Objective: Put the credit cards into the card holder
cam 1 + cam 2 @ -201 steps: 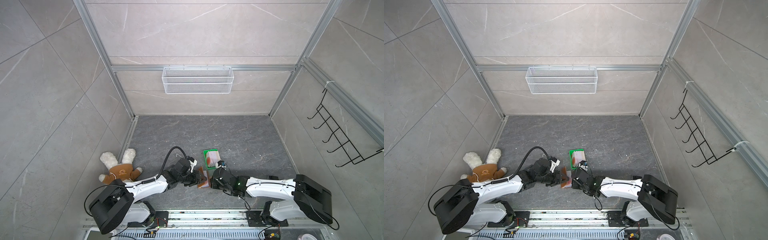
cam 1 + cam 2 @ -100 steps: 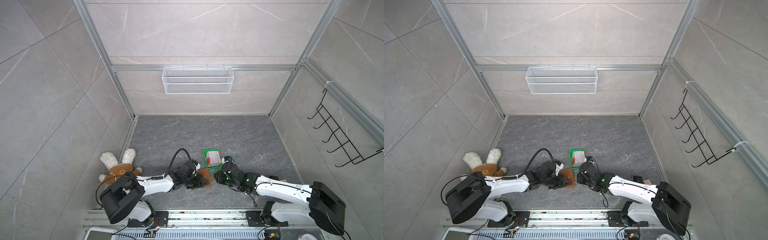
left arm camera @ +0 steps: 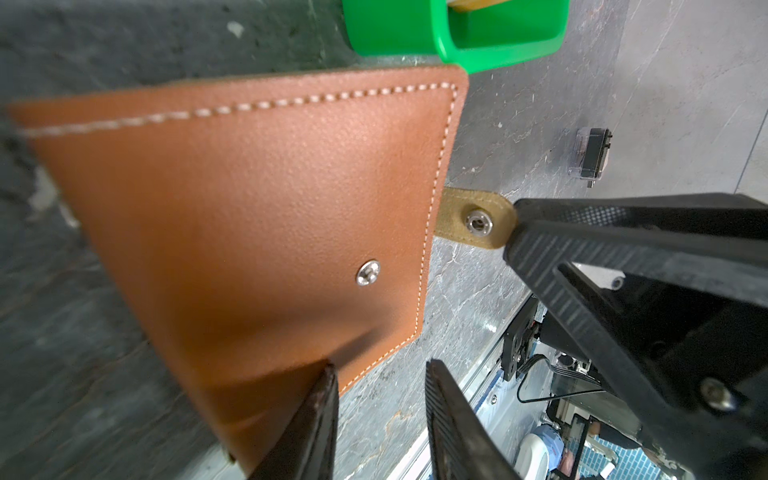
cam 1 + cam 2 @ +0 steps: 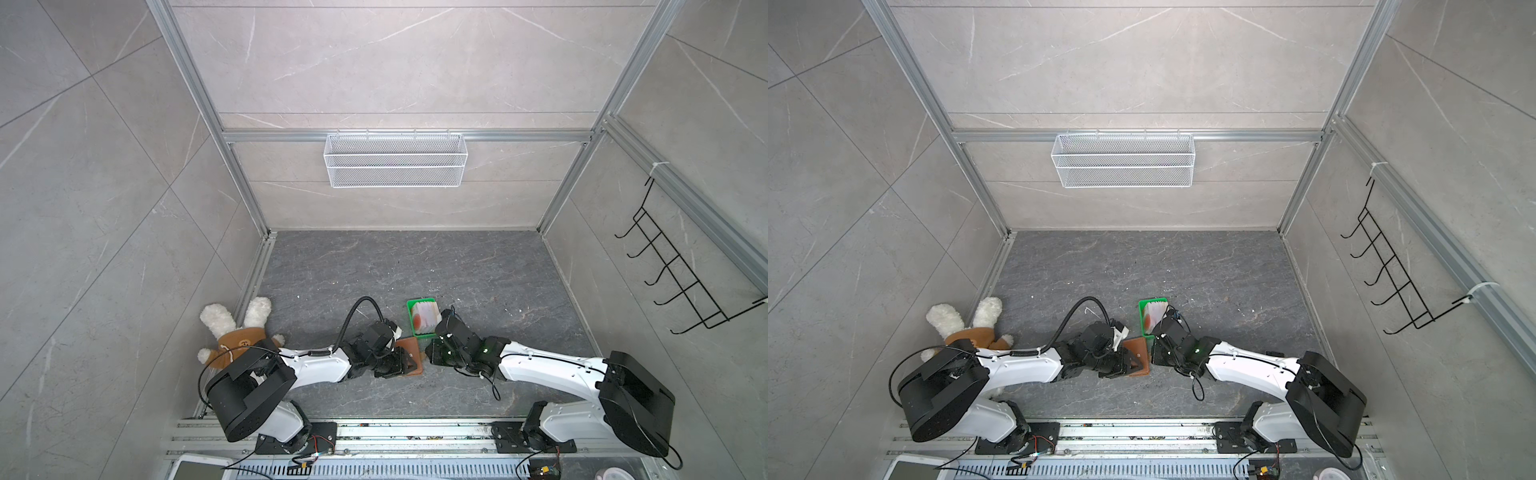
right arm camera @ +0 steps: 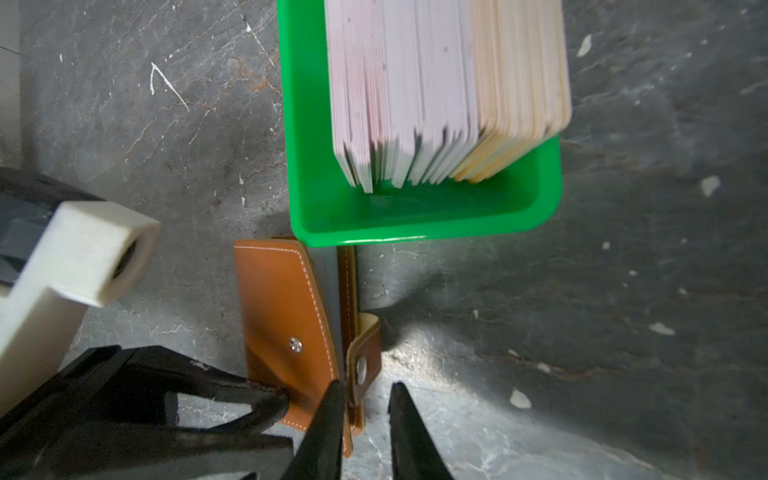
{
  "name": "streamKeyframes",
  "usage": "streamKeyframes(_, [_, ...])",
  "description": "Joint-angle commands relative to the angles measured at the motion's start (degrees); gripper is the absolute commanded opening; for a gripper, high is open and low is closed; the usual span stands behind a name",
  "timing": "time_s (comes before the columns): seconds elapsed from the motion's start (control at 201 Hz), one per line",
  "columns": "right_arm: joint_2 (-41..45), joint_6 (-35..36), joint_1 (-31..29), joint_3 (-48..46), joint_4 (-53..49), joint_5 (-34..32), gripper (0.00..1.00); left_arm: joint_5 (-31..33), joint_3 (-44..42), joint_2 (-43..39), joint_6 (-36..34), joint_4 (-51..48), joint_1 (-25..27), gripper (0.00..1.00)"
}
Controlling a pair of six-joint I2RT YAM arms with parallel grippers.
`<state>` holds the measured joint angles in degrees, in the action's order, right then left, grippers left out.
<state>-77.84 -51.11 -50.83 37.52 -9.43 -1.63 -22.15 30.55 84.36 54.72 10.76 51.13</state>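
The card holder [image 3: 249, 208] is a tan-brown leather wallet with its covers slightly apart, lying just in front of the green tray [image 5: 415, 232]; both top views show it [image 4: 409, 352] [image 4: 1138, 353]. The credit cards [image 5: 449, 83] stand as a pale stack in that tray [image 4: 426, 316]. My left gripper [image 3: 378, 415] is open: one finger rests against the front cover and bare floor shows between the jaws. My right gripper [image 5: 366, 386] is open, with the snap tab [image 5: 365, 361] and the back cover's edge lying against its inner finger. In the left wrist view its fingertip touches the tab [image 3: 473, 222].
A teddy bear [image 4: 237, 332] lies at the left wall. A white wire basket [image 4: 395, 160] hangs on the back wall and a black hook rack [image 4: 681, 274] on the right wall. A small clear-and-black object [image 3: 590, 158] lies on the dark floor behind the right arm.
The left arm has stretched lower and further right beside the wallet, its jaws narrowing. The right gripper has pulled back slightly to the right and its jaws have parted a little.
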Motion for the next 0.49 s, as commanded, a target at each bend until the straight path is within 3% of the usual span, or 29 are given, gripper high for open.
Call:
streamKeyframes(0.0, [-1.39, 2.06, 0.51, 2.27, -1.12, 0.79, 0.23, 1.74, 0.18, 1.24, 0.44, -2.5, 0.28, 0.38])
streamKeyframes(0.284, [-3.13, 2.62, 0.73, 2.81, -0.82, 1.27, 0.08, 1.63, -0.06, 0.97, 0.58, -2.5, 0.61, 0.38])
streamKeyframes(0.488, [-3.49, 3.17, 0.71, 2.82, -2.32, 0.66, 0.04, 2.3, -0.82, 0.26, 1.33, -2.5, 1.6, 0.38])
